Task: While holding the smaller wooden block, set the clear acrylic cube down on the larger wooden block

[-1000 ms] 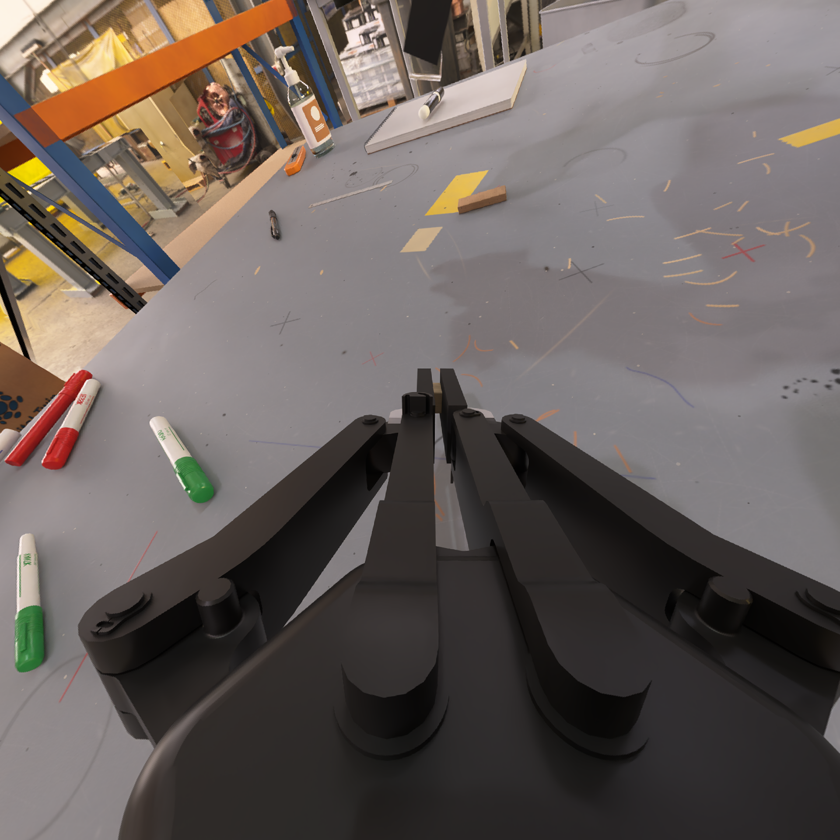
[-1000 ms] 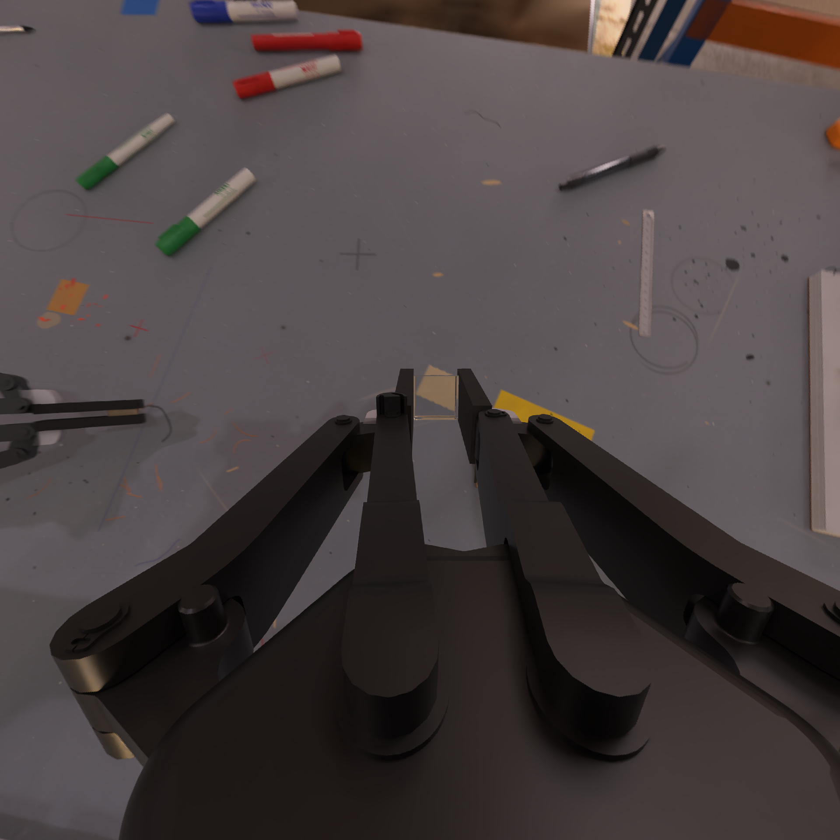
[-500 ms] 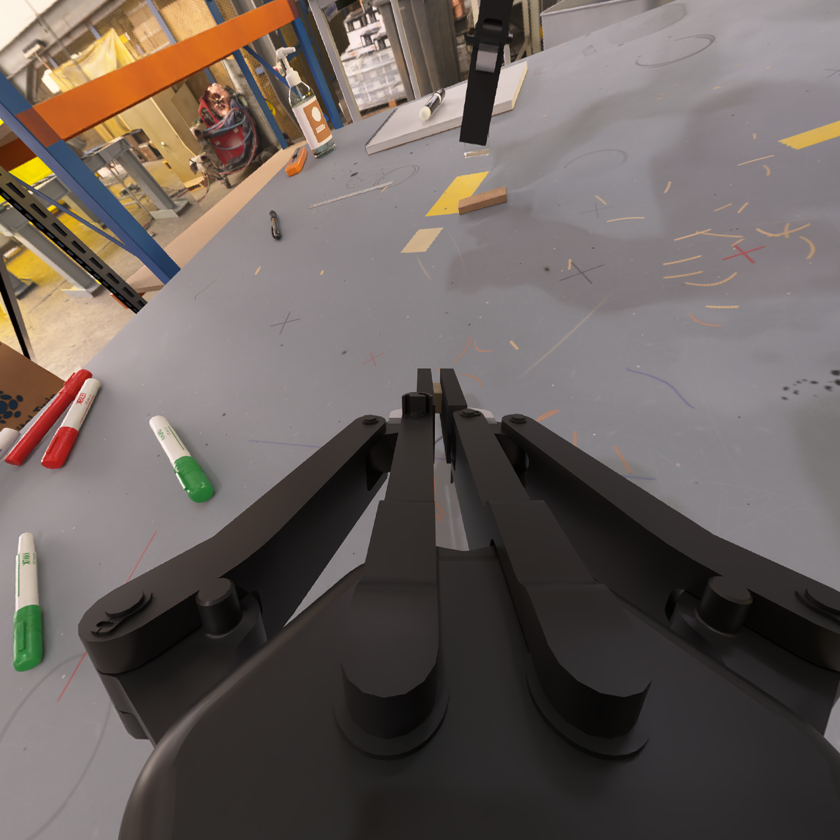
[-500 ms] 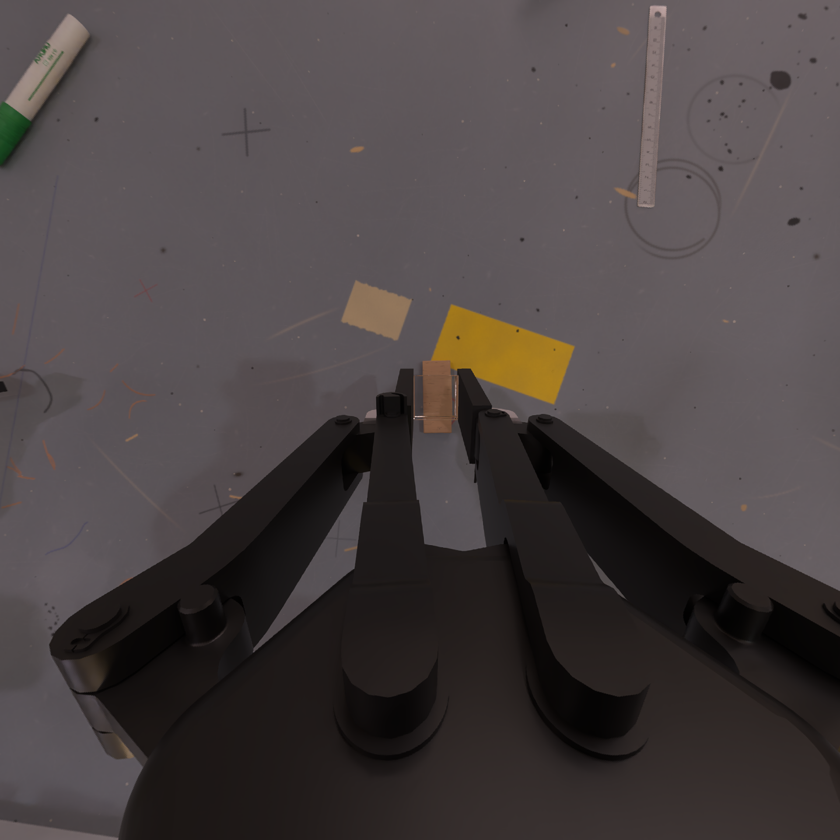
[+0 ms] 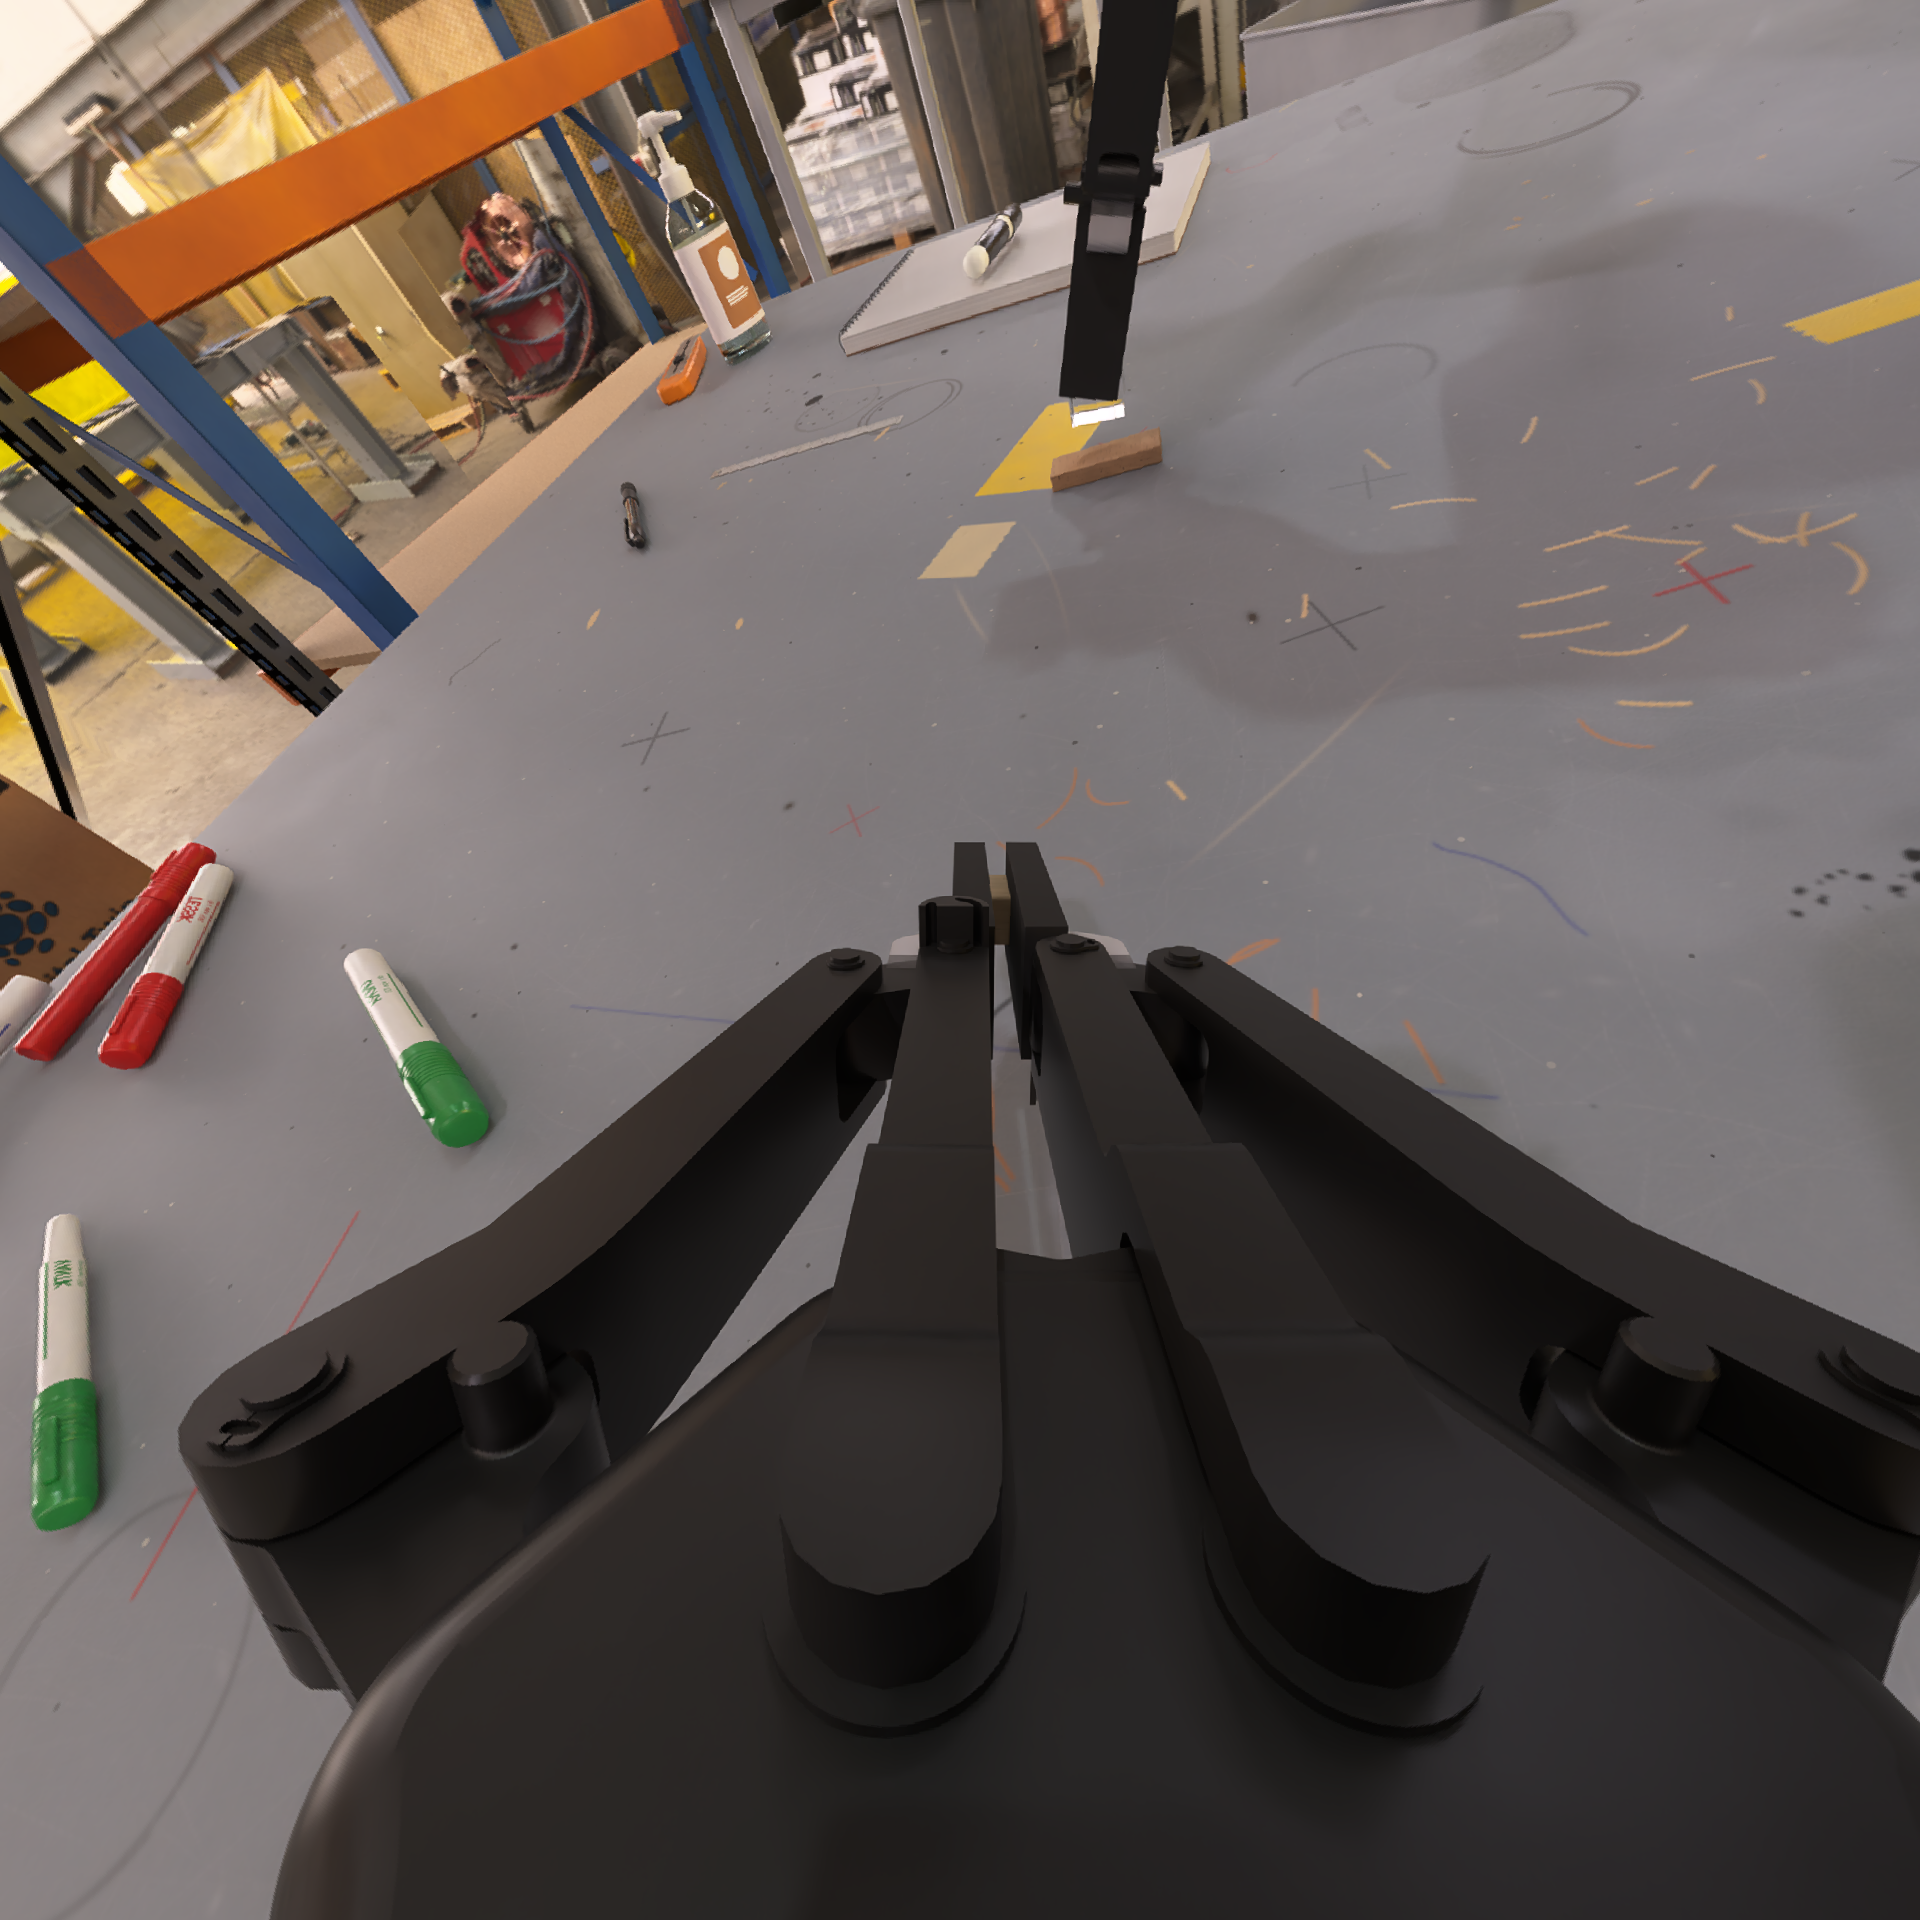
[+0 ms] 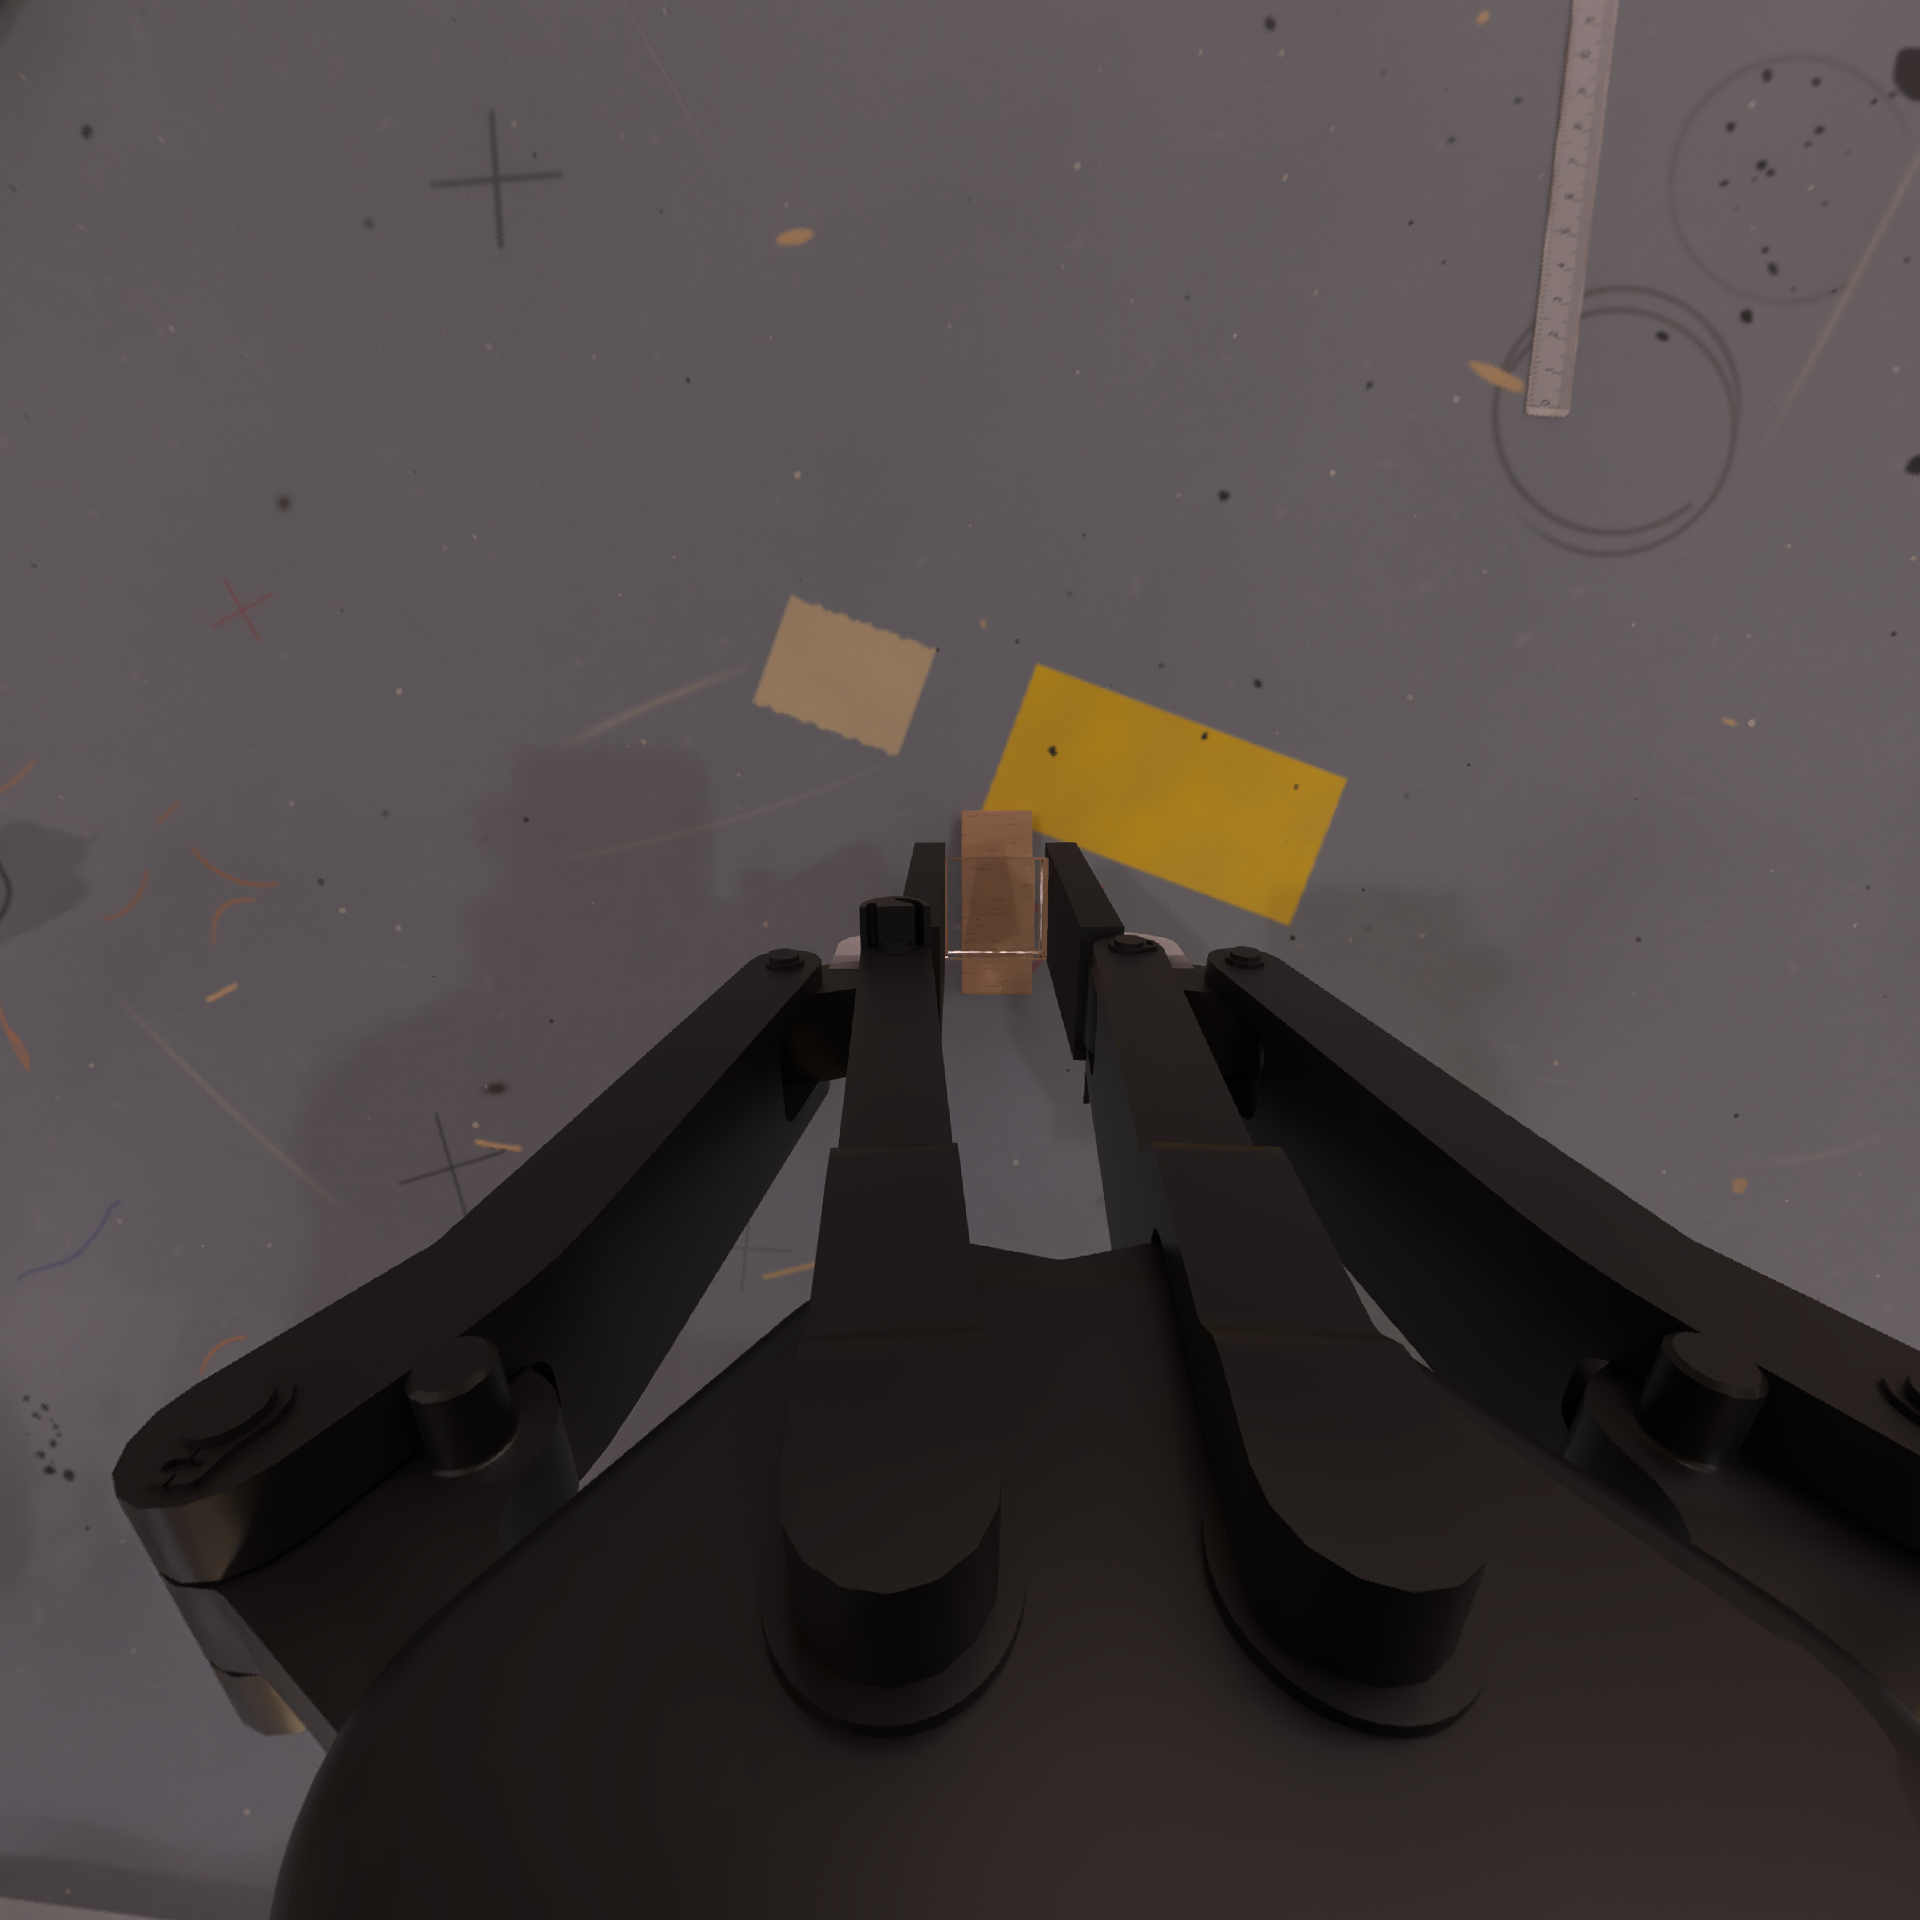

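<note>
My left gripper (image 5: 997,873) is shut on the smaller wooden block (image 5: 1000,912), a tan sliver between the fingertips, held above the grey table. My right gripper (image 6: 994,902) is shut on the clear acrylic cube (image 6: 995,906) and points straight down over the larger wooden block (image 6: 995,831), which shows through the cube. In the left wrist view the right gripper (image 5: 1093,390) hangs far off with the clear cube (image 5: 1098,414) a little above the larger wooden block (image 5: 1105,458); a small gap shows between them.
A yellow patch (image 6: 1164,790) and a tan patch (image 6: 844,675) lie flat beside the larger block. A ruler (image 6: 1569,208) lies far right. Green markers (image 5: 416,1049) and red markers (image 5: 114,966) lie left; a notepad (image 5: 1023,260), bottle (image 5: 717,270) and pen (image 5: 633,514) stand farther off.
My right gripper has come over the larger wooden block and lowered toward it with the clear cube. My left gripper has stayed still with the small block.
</note>
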You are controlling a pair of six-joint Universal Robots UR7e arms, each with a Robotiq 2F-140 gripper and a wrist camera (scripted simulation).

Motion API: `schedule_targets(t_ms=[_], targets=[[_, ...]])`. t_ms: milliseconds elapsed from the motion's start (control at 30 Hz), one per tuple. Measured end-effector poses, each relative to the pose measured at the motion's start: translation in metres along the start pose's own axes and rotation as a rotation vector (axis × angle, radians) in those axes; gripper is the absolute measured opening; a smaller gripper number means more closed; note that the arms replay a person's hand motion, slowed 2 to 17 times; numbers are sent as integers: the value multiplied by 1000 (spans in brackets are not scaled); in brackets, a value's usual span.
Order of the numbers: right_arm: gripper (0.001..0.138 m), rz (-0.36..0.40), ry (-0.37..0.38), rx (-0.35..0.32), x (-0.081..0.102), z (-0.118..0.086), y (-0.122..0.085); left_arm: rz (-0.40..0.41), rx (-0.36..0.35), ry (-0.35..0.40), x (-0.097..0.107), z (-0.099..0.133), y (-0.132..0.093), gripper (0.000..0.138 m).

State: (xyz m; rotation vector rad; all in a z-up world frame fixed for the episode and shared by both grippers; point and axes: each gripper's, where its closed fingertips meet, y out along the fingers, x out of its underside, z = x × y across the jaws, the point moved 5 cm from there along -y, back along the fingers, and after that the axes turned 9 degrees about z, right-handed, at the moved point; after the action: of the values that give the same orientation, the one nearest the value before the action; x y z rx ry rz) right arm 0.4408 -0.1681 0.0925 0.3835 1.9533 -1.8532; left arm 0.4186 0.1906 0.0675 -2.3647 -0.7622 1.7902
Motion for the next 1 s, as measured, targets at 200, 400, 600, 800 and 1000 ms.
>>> schedule_targets(t_ms=[200, 400, 600, 800, 1000], targets=[[25, -67, -23, 18, 4, 1, 10, 0, 0, 0, 0, 0, 0, 5], [25, -101, -28, 29, 6, 2, 17, 0, 2, 0, 0, 0, 0, 5], [25, -82, -18, 26, 2, 1, 18, 1, 3, 1, 0, 0, 0, 5], [25, -96, -20, 34, 3, 0, 18, 2, 3, 1, 0, 0, 0, 5], [44, -108, -28, 16, 4, -4, 18, 1, 2, 0, 0, 0, 0, 5]])
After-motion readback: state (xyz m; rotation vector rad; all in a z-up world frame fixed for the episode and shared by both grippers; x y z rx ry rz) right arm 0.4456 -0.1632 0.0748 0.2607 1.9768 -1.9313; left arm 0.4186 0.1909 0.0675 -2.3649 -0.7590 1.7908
